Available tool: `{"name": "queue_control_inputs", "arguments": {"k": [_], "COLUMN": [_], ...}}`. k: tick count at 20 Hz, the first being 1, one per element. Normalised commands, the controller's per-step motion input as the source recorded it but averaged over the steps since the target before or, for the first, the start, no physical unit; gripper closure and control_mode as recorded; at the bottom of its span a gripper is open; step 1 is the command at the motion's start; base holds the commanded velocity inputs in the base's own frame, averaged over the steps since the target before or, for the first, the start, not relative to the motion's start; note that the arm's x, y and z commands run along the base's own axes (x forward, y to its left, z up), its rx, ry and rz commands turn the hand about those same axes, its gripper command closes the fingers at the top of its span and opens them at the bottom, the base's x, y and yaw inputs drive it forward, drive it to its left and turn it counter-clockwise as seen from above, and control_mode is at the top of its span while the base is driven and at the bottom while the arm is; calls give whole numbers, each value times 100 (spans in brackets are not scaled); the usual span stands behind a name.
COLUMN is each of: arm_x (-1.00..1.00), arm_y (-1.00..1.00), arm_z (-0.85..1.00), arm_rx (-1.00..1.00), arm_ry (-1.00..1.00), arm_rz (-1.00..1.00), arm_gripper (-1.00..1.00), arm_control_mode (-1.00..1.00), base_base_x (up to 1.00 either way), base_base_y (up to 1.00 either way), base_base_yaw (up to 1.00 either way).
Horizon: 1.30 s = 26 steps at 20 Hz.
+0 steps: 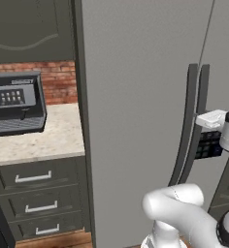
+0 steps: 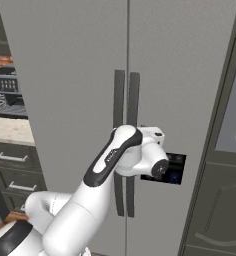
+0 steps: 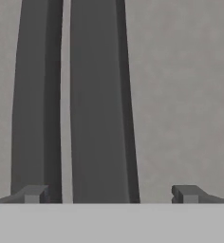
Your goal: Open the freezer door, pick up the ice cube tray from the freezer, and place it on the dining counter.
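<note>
The big grey refrigerator's two doors are shut. The freezer door is the right panel, with its dark curved bar handle beside the seam. The neighbouring door's handle stands just left of it, and a dark dispenser panel to the right. My gripper is open, close in front of the two handles at mid height. In the hand view the right handle lies between its fingertips, and the left tip overlaps the left handle. The ice cube tray and the freezer's inside are hidden behind the door; the dining counter is out of view.
Left of the refrigerator is a small beige counter with silver-handled drawers, a dark grey appliance on it and a brick wall behind. Dark cabinetry with a built-in oven stands to the right.
</note>
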Motion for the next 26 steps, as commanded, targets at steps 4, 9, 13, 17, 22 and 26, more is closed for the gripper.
{"name": "queue_control_inputs", "arguments": {"k": [4, 9, 13, 17, 22, 26], "arm_x": [9, 6, 0, 0, -20, -66], "arm_y": [17, 12, 0, 0, -8, -28], "arm_z": [-4, -1, 0, 0, 0, 0], "arm_rx": [0, 0, 0, 0, 0, 0], "arm_ry": [0, 0, 0, 0, 0, 0], "arm_rz": [0, 0, 0, 0, 0, 0], "arm_gripper": [-100, 100, 100, 100, 100, 100], "arm_control_mode": [-100, -100, -100, -100, -100, -100], "base_base_x": [0, 0, 0, 0, 0, 0], "base_base_y": [0, 0, 0, 0, 0, 0], "base_base_yaw": [0, 0, 0, 0, 0, 0]}}
